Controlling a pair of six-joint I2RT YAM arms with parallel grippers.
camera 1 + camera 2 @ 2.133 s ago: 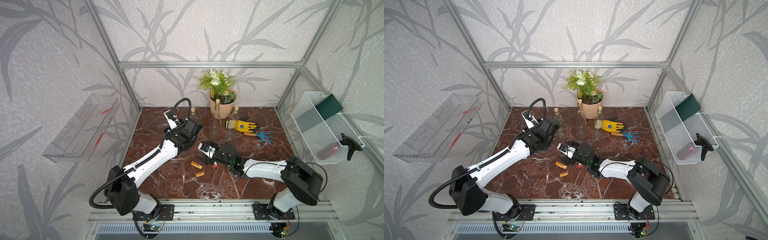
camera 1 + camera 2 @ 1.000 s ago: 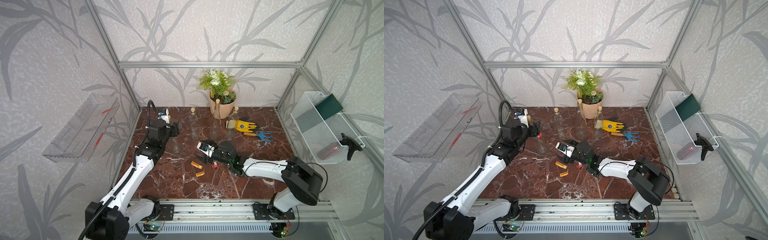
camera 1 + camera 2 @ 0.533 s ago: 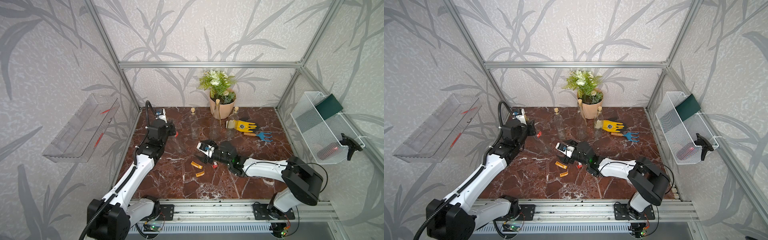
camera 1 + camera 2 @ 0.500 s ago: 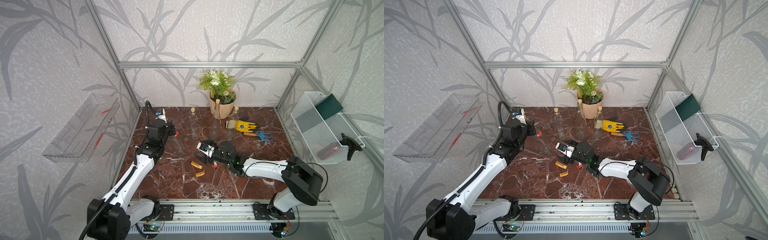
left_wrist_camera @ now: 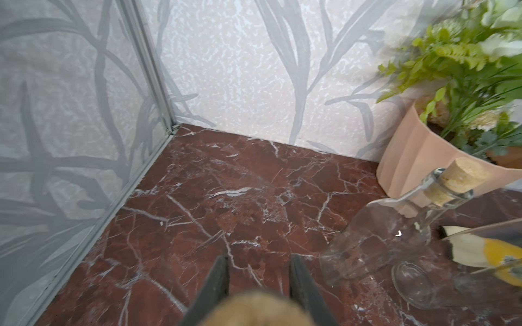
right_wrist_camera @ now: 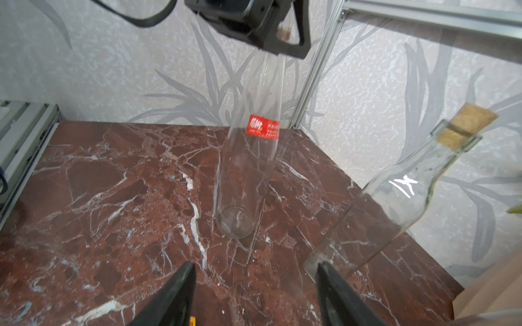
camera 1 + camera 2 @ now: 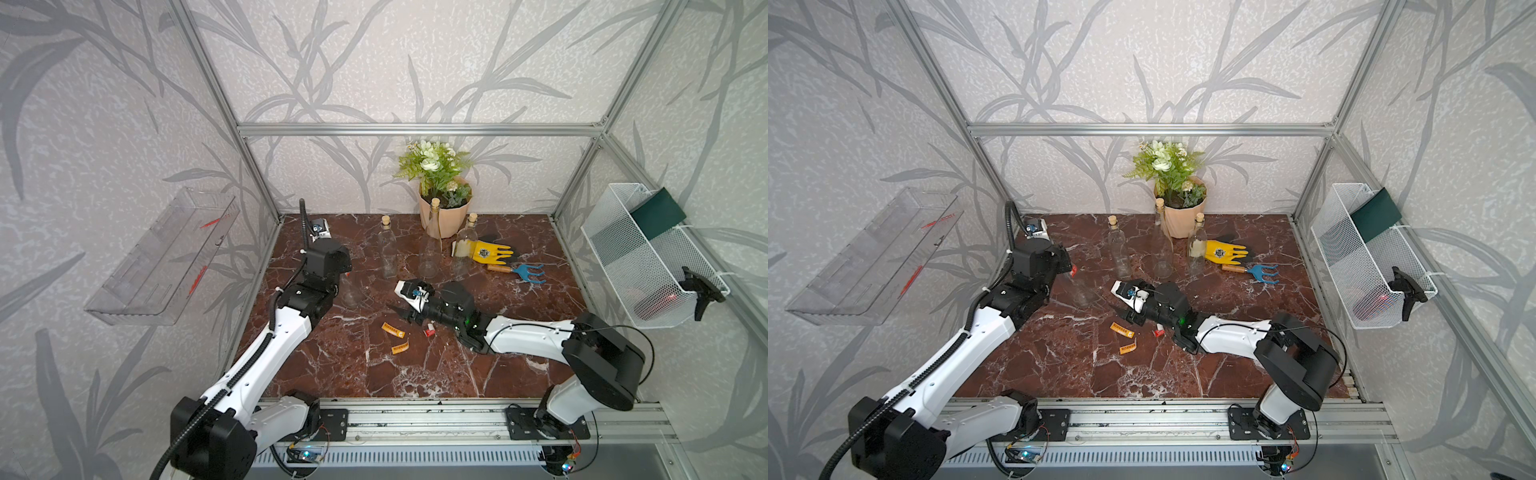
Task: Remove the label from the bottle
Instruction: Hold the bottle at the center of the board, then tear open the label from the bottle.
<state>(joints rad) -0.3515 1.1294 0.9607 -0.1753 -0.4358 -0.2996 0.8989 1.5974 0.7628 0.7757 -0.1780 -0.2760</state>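
A clear glass bottle [image 7: 351,292] [image 7: 1082,292] [image 6: 248,175] stands with its base on the marble at the left, a red label [image 6: 263,130] [image 7: 346,274] high on its side. My left gripper [image 7: 340,270] [image 7: 1065,268] [image 6: 279,31] is shut on the bottle's top; in the left wrist view its cork [image 5: 254,310] is a blur between the fingers of the gripper [image 5: 258,258]. My right gripper [image 7: 405,313] [image 7: 1125,313] [image 6: 255,264] is open and empty, well above the table, facing the bottle a short way off.
Three corked clear bottles [image 7: 388,253] [image 7: 430,245] [image 7: 463,245] stand behind, by a flower pot [image 7: 442,216], a yellow glove [image 7: 488,252] and a blue rake [image 7: 523,272]. Orange label scraps [image 7: 392,330] [image 7: 400,348] and a red-white scrap [image 7: 429,331] lie mid-table. A wire basket [image 7: 648,266] hangs on the right wall.
My left arm has turned its hand at the left side and its gripper has shut on the bottle's top. The right arm has barely moved.
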